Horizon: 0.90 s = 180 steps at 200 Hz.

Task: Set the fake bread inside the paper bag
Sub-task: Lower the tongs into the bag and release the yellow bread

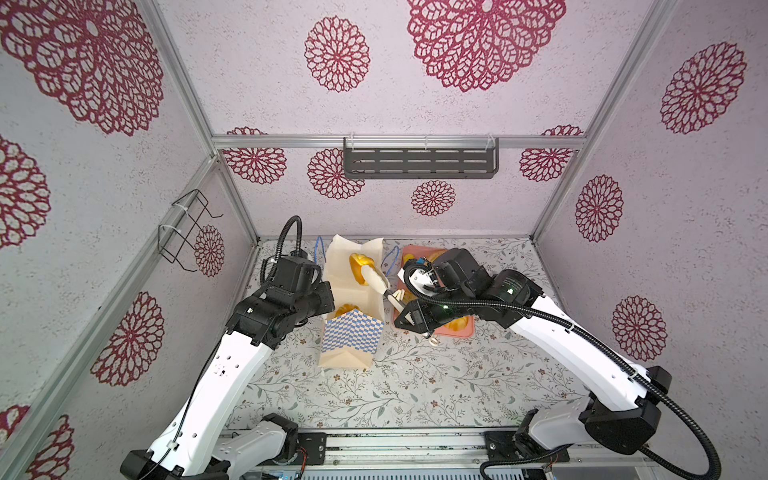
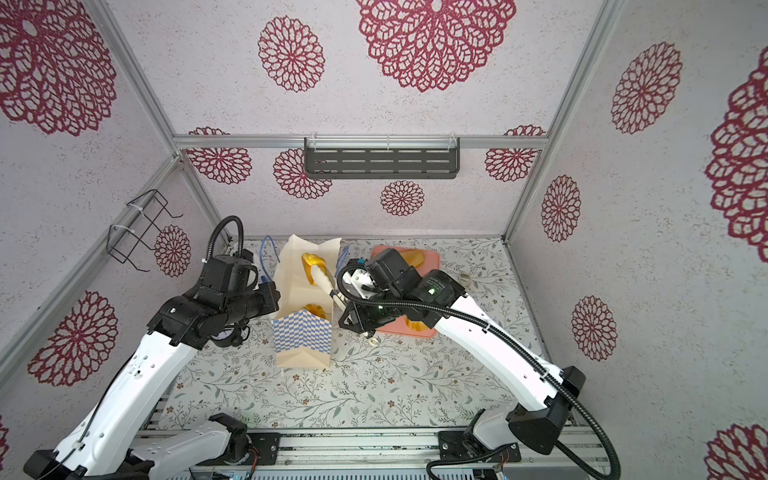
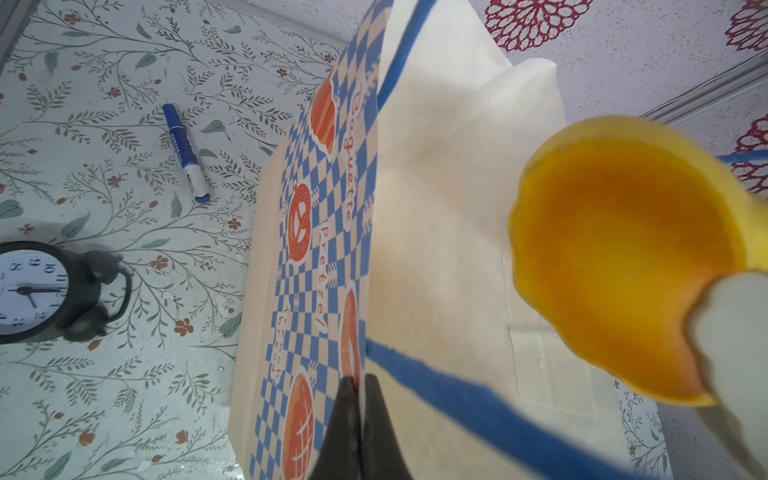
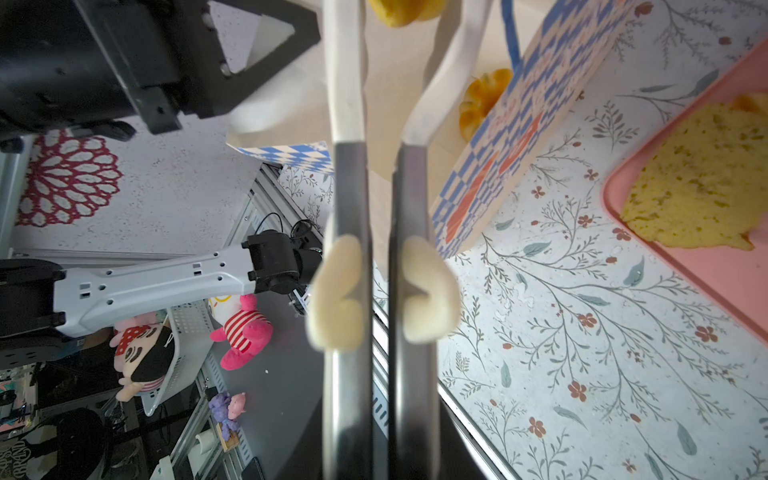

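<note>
The paper bag stands upright near the tabletop's back edge, left of middle, with its mouth wide open. The left end effector is clamped shut on the rim of the bag's left wall. The right end effector is closed on a pair of tongs, whose white tips pinch a golden piece of fake bread over the open mouth. Another roll lies inside the bag. Just beside the bag's right wall, a pink tray along the back edge carries a green-speckled slice. A marker and an alarm clock sit left of the bag. From the bag's base to the front edge the tabletop lies open.
</note>
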Each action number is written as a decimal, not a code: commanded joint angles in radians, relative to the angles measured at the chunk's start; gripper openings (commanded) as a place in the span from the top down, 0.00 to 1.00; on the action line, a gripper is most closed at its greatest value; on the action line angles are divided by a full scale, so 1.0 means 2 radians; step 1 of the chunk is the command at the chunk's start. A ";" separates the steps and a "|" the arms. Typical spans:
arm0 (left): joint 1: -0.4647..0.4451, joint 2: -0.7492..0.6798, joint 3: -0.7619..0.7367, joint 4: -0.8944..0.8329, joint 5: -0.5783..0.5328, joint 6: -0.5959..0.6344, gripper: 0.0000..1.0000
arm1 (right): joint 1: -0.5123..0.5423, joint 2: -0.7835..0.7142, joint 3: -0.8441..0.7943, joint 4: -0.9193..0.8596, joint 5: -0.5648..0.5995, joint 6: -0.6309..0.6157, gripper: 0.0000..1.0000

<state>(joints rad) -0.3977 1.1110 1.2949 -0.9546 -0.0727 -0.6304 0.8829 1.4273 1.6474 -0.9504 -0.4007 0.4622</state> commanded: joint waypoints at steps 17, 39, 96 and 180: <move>-0.004 -0.008 0.005 0.020 -0.001 -0.004 1.00 | 0.005 0.005 -0.012 -0.006 0.011 -0.021 1.00; -0.004 -0.009 0.006 0.020 -0.001 -0.004 1.00 | 0.005 0.003 -0.014 -0.007 0.013 -0.022 1.00; -0.004 -0.009 0.008 0.020 -0.001 -0.004 1.00 | 0.005 0.004 -0.013 -0.010 0.018 -0.023 0.86; -0.004 -0.010 0.008 0.020 0.000 -0.004 1.00 | 0.005 0.001 -0.008 -0.008 0.024 -0.020 0.63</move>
<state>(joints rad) -0.3977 1.1103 1.2949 -0.9524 -0.0723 -0.6369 0.8871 1.4536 1.5986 -0.9863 -0.3660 0.4366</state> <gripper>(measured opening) 0.041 0.359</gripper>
